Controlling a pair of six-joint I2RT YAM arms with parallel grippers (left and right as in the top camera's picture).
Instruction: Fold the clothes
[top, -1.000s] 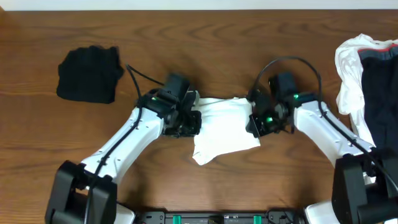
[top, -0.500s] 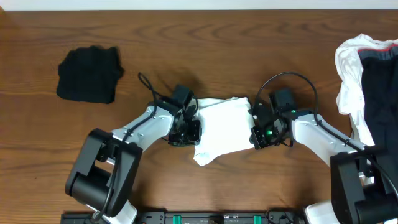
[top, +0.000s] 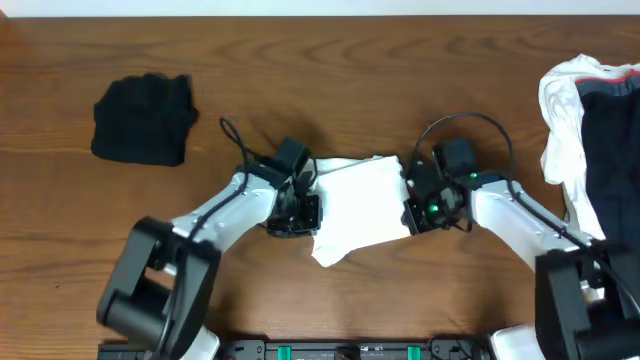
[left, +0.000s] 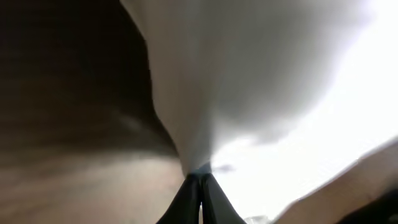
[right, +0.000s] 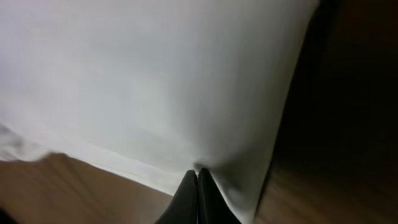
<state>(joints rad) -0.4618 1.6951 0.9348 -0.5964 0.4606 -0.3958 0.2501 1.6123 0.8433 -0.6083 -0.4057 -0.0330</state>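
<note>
Currently I see the left pincer (top: 308, 206) clamped shut on the left edge of the white shirt (top: 360, 200) and the right pincer (top: 411, 212) shut on its right edge.

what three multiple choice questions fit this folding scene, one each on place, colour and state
1. Where is the black garment, seen overhead? A upper left B centre C bottom right
2. What colour is the cloth at centre? A red B white C blue
3. How are the left gripper and right gripper? A both open B both shut on the cloth C one open
1 A, it lies alone at upper left. 2 B, the cloth is plain white. 3 B, wrist views show closed fingers pinching its edges.
</note>
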